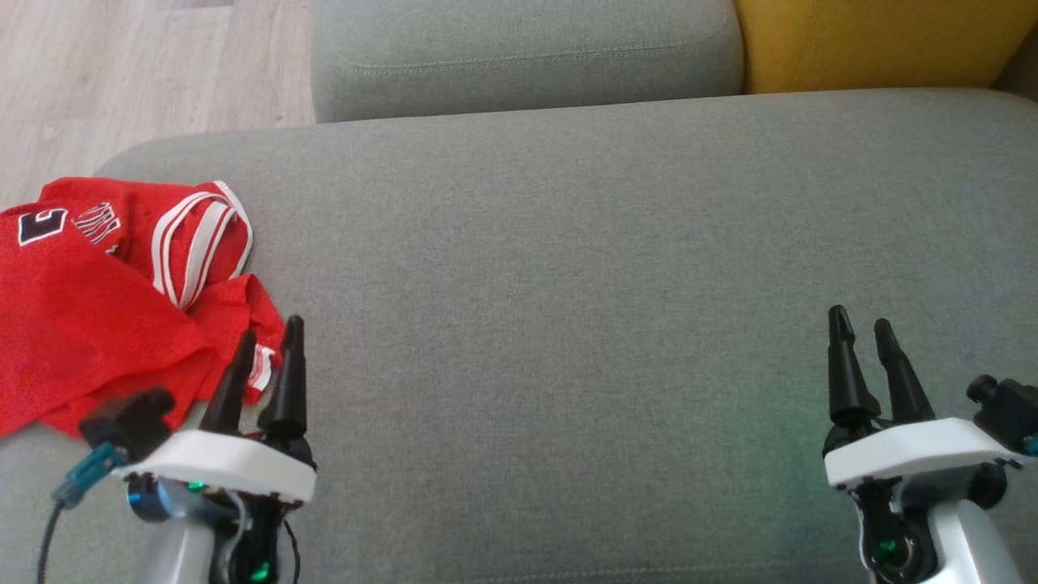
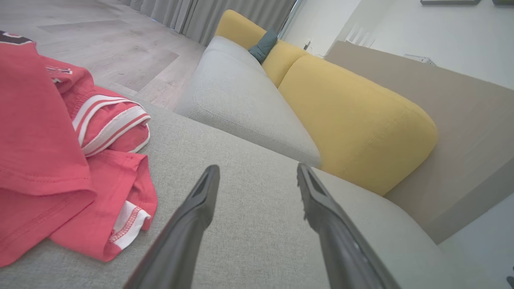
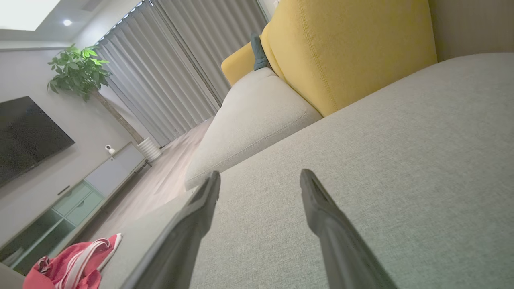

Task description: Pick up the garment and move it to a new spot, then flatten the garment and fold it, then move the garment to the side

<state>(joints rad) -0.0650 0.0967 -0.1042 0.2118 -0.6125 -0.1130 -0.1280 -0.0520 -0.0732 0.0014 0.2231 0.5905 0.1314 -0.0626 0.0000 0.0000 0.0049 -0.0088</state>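
Garment (image 1: 89, 300), a red jersey with white trim, sits bunched at the far left of the head view, right by the grey seat cushion's (image 1: 568, 268) left edge. The left gripper (image 1: 271, 328) at lower left has its fingers spread and empty, tips just beside the hem. The right gripper (image 1: 859, 318) at lower right is also spread and empty, well apart from the cloth.

Looks like the first pickup, nothing grabbed yet. I'd say the left one needs to shift left onto a fold and pinch. There's loads of bare cushion at center and right for flattening. Watch the left edge though, the floor (image 1: 122, 73) is just past it.
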